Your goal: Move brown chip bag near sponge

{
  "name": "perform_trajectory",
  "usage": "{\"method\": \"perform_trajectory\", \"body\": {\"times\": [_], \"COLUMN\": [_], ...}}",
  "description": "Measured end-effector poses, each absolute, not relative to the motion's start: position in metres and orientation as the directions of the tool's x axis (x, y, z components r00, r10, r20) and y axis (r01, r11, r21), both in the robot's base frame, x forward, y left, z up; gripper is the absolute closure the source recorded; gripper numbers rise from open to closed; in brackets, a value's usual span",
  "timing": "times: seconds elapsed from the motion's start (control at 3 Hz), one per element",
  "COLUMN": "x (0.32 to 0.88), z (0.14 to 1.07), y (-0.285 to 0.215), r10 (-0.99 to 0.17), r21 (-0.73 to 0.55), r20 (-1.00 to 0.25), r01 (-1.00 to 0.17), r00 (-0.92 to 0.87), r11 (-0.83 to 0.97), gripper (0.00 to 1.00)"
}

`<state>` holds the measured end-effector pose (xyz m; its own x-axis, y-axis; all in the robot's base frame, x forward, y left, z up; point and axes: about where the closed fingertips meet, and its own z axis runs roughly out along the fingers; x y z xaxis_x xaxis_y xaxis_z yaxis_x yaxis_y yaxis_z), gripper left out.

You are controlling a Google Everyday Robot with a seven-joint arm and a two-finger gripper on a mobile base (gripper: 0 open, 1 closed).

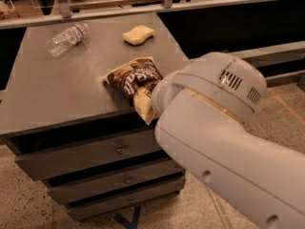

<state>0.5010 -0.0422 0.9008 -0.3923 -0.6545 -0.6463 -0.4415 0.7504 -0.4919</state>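
Observation:
My gripper holds the brown chip bag (131, 79) up over the grey cabinet top (57, 89) near its front right edge, with its cream near end hanging over the edge. The pale yellow sponge (138, 34) lies at the back of the top, clearly apart from the bag. My big white arm (214, 128) fills the right foreground. My gripper is hidden behind the arm's wrist, right at the bag's near right end.
A clear plastic water bottle (66, 39) lies on its side at the back left of the top. The cabinet has drawers (95, 154) below. A metal rail (143, 6) runs behind the cabinet. A speckled floor lies around it.

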Motion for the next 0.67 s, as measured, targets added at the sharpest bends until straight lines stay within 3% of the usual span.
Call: {"method": "perform_trajectory", "body": {"times": [0.67], "x": [0.5073], "z": [0.9027], "y": [-0.049], "r10": [-0.656], "r21": [-0.517], "r20": [-0.643], "r01": [-0.407], "r00": [-0.396], "r11": [0.753], "gripper": [1.0]}}
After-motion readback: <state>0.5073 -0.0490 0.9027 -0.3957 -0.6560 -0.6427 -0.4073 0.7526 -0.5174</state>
